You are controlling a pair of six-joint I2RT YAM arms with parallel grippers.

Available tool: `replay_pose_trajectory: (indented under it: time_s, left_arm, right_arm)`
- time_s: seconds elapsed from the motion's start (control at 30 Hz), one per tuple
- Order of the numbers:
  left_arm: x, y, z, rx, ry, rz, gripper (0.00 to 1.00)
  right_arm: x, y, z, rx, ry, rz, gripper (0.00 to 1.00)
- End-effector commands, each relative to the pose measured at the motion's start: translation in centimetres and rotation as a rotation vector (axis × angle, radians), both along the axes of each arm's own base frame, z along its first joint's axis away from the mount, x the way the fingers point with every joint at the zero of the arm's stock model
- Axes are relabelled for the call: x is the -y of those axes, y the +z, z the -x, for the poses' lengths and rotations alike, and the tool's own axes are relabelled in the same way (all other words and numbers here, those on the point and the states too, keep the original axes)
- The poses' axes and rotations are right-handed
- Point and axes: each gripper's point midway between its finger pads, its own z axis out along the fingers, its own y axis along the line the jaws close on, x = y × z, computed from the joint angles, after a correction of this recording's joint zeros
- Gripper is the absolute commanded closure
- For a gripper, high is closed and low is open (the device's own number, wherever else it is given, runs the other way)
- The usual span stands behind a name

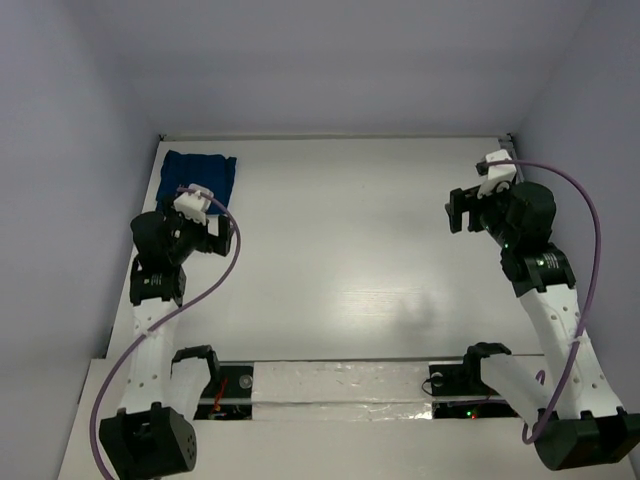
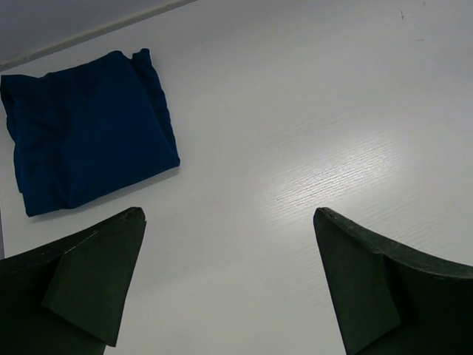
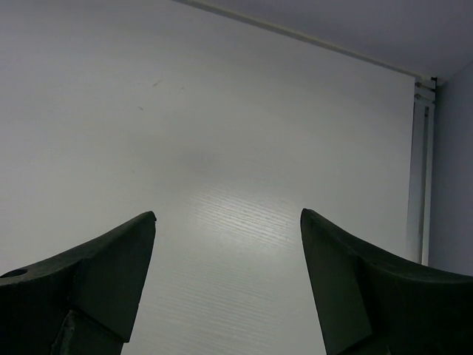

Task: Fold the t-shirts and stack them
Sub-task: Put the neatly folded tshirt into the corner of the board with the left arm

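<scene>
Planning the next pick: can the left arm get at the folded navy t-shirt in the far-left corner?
Probably yes. The left pincer is open and empty, close to the t-shirt, and nothing but table shows between them.

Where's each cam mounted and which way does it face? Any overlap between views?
Top external: fixed above and behind the bases, looking down on the white table; left arm and right arm show whole.
Left wrist: on the left arm, aimed down at the folded navy t-shirt near the table's far left corner; open left gripper at the bottom.
Right wrist: on the right arm, aimed at the table's far right corner; open right gripper at the bottom.
Shared: top external and left wrist both see the t-shirt.
</scene>
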Motion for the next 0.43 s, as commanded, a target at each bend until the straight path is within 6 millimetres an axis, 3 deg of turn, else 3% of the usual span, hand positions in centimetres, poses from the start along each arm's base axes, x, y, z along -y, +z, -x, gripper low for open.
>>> replay_pose_trajectory:
  time_s: [0.0,0.4]
  left_arm:
    - [0.1,0.8,-0.8,0.039,-0.020,0.004,0.01]
    - [0.0,-0.5,-1.7,0.045,-0.023,0.004,0.01]
  right_arm:
    - [-0.1,2.0,-0.8,0.074,-0.003,-0.027,0.16]
    - [0.9,-0.6,-3.0,0.008,-0.052,0.031,0.15]
